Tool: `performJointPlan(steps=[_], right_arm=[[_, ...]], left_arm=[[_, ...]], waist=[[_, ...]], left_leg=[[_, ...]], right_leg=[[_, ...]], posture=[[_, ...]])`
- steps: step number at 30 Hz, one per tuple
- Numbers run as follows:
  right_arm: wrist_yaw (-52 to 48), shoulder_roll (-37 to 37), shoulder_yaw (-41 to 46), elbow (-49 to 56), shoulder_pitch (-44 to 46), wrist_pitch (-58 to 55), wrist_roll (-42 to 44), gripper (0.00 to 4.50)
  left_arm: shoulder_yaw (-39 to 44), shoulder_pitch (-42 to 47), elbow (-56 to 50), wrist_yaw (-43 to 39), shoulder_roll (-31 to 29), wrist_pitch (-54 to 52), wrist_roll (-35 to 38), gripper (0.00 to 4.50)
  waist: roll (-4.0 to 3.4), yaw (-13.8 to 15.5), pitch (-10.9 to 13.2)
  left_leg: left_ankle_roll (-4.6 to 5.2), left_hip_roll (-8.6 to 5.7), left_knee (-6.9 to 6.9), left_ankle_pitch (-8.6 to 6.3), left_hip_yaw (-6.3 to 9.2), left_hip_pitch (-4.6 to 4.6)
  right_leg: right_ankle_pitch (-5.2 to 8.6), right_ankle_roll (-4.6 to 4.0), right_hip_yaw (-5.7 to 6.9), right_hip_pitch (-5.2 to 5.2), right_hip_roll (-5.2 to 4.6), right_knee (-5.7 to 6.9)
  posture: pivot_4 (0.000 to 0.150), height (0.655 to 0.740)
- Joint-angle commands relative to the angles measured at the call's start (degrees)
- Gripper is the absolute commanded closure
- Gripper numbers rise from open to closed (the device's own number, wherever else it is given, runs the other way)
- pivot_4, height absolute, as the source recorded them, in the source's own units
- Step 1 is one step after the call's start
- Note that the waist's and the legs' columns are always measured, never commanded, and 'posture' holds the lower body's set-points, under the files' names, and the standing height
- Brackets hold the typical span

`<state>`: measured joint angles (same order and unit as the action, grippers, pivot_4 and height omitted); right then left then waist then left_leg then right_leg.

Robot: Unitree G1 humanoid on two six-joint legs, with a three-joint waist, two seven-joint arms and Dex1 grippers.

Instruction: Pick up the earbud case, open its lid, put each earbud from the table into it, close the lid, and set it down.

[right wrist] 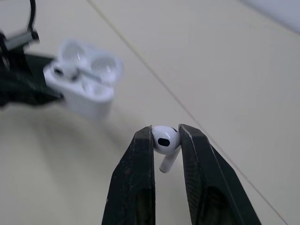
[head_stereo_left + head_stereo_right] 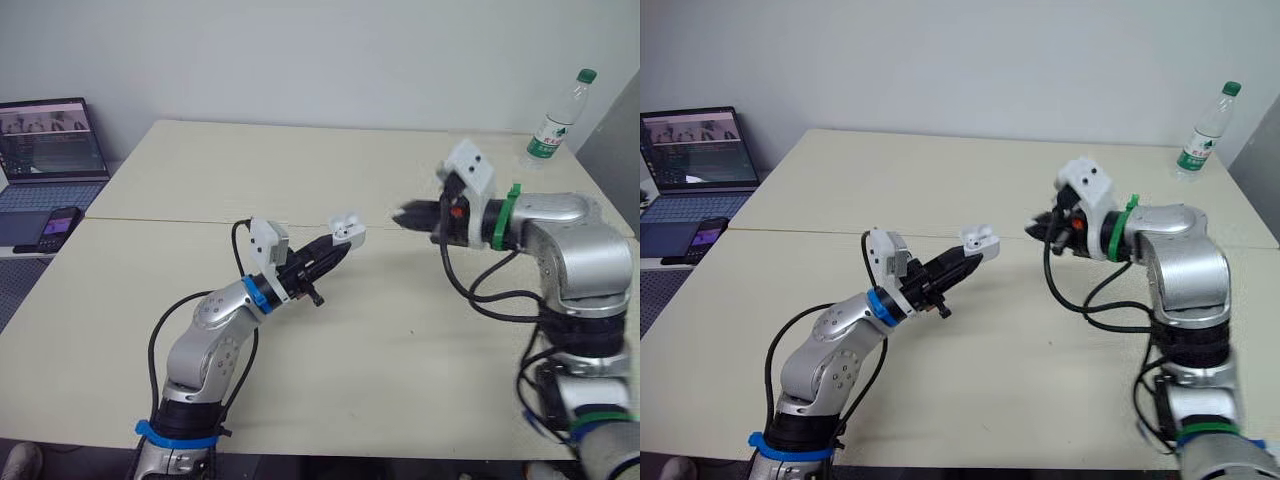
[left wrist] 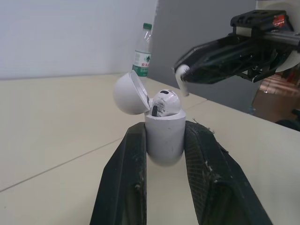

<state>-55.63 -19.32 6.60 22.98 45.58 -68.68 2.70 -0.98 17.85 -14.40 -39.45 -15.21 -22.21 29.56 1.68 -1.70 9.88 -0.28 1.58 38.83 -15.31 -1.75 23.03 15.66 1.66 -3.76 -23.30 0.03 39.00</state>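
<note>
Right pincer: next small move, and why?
Probably ease the right pincer toward the free slot of the earbud case: it grips the second earbud clear of the case, which the left pincer holds with its lid open and the first earbud seated.

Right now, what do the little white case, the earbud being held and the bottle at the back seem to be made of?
The case looks like hard white plastic, glossy: its rounded lid shines softly. The held earbud seems the same smooth white plastic, with a small dark opening. The bottle is probably thin clear plastic, see-through, with a green cap and a label.
</note>
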Motion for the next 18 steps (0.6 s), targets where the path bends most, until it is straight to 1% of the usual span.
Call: performJointPlan(steps=[1, 4, 6, 8, 11, 18], right_arm=[[10.6, 9.1, 7.2, 6.8, -1.1, 3.5, 3.9, 4.08], [18.3, 17.2, 7.4, 9.8, -3.1, 7.0, 5.7, 4.08], [20.6, 18.9, 4.8, 11.4, -5.0, 8.1, 6.7, 4.08], [21.6, 17.9, 0.5, 12.1, -7.8, 11.2, 6.5, 4.08], [23.0, 16.3, -3.3, 12.3, -10.8, 14.7, 6.6, 4.08], [26.9, 12.8, -8.5, 11.1, -15.1, 21.7, 5.4, 4.08]], left_arm=[[0.4, 1.5, -0.4, -0.2, 0.5, 0.0, 1.6, 3.73], [0.5, 2.2, 0.0, -0.2, 0.2, -0.1, 1.8, 3.73], [0.6, 2.6, 0.3, -0.4, 0.0, -0.1, 1.8, 3.73], [0.7, 3.2, 0.5, -0.5, -0.1, -0.1, 1.8, 3.73], [0.7, 3.6, 0.8, -0.7, -0.2, -0.1, 1.9, 3.73], [0.6, 3.8, 0.7, -0.5, 0.1, -0.3, 1.8, 3.73]], waist=[[-0.01, 0.0, 0.0], [-0.01, -0.2, 0.0], [-0.01, -0.1, 0.0], [-0.01, -0.1, 0.0], [-0.01, -0.2, 0.0], [-0.01, -0.2, 0.0]], left_leg=[[0.00, 0.02, 0.00, 0.00, 0.00, -0.01], [0.00, 0.01, -0.01, 0.00, 0.00, -0.01], [0.00, 0.00, -0.01, 0.00, 0.00, 0.00], [0.00, -0.01, -0.01, 0.00, -0.01, 0.00], [0.00, -0.03, -0.01, 0.00, -0.03, -0.01], [0.00, 0.00, -0.01, 0.00, -0.02, -0.02]], right_leg=[[0.00, 0.00, 0.01, 0.00, 0.00, 0.01], [0.00, 0.00, 0.01, 0.00, 0.00, 0.00], [0.00, 0.00, 0.01, -0.01, 0.00, 0.01], [0.00, 0.00, 0.01, -0.01, -0.01, 0.00], [0.00, 0.00, 0.01, 0.00, -0.01, -0.02], [0.01, 0.01, 0.00, -0.01, 0.05, -0.02]], posture=[[0.150, 0.7389], [0.150, 0.7389], [0.150, 0.7389], [0.150, 0.7389], [0.150, 0.7389], [0.150, 0.7389]])
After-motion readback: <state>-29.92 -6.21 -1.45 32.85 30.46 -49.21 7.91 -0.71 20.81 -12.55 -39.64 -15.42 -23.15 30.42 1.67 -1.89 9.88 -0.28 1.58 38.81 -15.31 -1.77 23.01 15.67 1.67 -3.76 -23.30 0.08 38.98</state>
